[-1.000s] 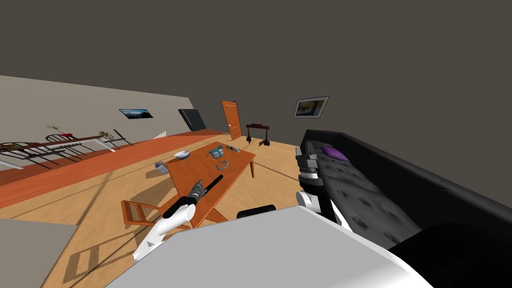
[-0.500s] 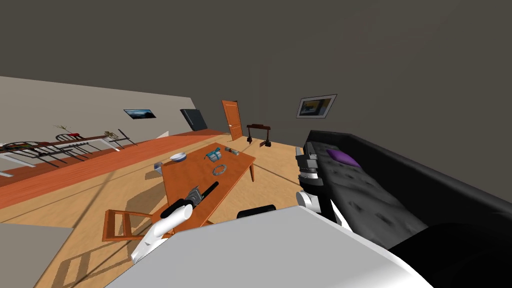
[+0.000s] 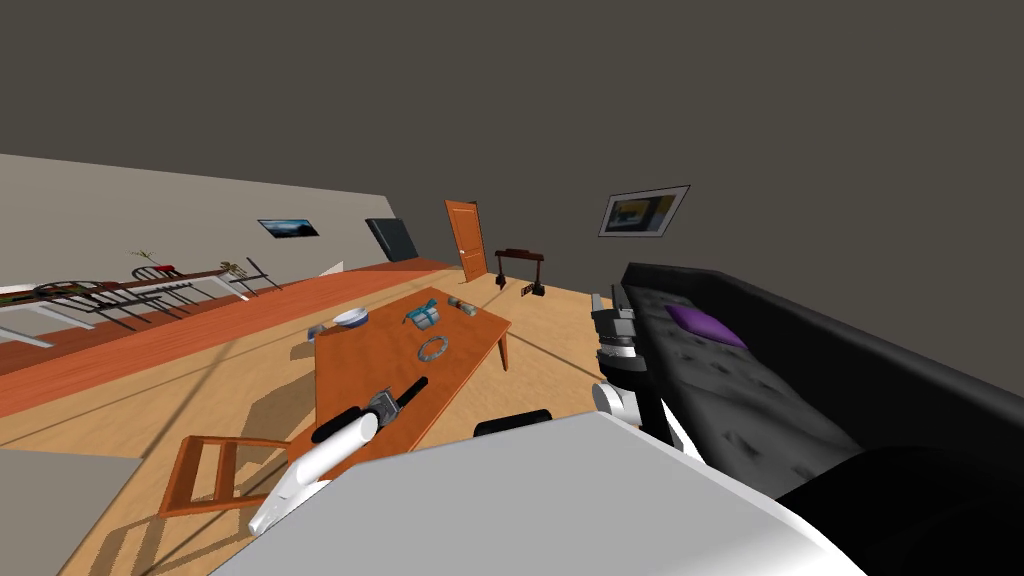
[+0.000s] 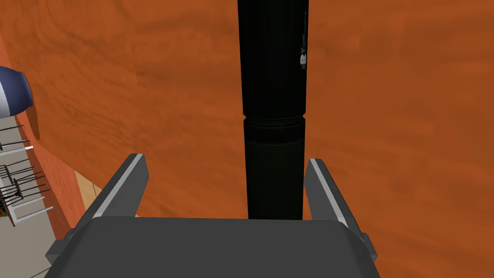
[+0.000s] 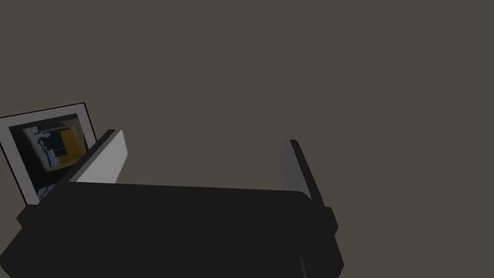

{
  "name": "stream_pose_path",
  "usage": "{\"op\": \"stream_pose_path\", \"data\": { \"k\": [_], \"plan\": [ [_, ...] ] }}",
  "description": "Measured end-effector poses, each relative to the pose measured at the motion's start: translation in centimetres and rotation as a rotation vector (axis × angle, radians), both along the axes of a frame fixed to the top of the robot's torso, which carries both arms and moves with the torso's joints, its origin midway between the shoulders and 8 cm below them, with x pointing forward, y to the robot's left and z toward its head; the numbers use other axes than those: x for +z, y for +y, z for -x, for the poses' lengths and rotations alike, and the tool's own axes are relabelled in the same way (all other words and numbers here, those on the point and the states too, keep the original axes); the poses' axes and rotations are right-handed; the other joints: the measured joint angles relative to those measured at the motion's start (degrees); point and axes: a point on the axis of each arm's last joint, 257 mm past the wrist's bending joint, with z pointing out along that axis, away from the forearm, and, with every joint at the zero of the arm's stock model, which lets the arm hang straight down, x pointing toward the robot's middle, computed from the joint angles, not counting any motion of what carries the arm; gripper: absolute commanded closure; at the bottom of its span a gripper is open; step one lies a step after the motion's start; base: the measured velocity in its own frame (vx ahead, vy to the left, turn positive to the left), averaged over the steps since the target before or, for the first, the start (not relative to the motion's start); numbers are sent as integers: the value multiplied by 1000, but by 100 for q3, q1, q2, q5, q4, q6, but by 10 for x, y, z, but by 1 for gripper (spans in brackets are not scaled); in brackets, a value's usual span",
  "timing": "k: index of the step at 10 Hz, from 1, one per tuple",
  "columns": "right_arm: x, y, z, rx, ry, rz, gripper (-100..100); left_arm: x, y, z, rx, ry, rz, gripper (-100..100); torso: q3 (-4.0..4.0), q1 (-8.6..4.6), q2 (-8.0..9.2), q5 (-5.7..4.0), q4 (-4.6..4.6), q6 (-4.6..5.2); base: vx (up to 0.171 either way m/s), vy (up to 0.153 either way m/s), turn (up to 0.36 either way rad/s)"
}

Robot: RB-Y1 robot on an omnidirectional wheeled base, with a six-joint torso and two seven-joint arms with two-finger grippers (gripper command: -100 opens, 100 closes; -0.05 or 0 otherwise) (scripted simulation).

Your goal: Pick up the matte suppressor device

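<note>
The left jaws stand spread above the orange-brown counter [image 4: 386,120]. The matte black suppressor [image 4: 273,96] runs lengthwise between them, its near end at the dark body, close against one blade and well clear of the other, with the rest reaching out past the tips. A blue and white bowl [image 4: 12,96] sits at the counter's edge on the wider-gap side, and the right jaws, spread with nothing between them, are raised beside a black sofa [image 3: 760,390].

Matte black cylindrical suppressor [image 4: 273,96] extends from between the left claw's [image 4: 225,159] spread fingers [image 4: 126,186], over the table [image 4: 144,87].
</note>
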Motion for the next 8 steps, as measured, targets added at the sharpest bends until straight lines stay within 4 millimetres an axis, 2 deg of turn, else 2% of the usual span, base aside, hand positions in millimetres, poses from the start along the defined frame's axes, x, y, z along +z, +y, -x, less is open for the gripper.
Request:
{"op": "stream_pose_path", "data": {
  "k": [3,4,5,8],
  "plan": [
    [0,0,0,0,0,0,0,-23,3,20,53,64,61,-100,16,5,29,1,6,0,89,-38,26],
    [0,0,0,0,0,0,0,-25,3,21,55,69,66,0,26,12,48,1,9,0,9,-4,-1],
    [0,0,0,0,0,0,0,-24,3,21,55,68,65,-100,35,19,63,3,13,0,27,32,16],
    [0,0,0,0,0,0,0,-36,-7,19,53,65,65,-100,34,43,60,9,12,0,30,45,3]
  ]
}}
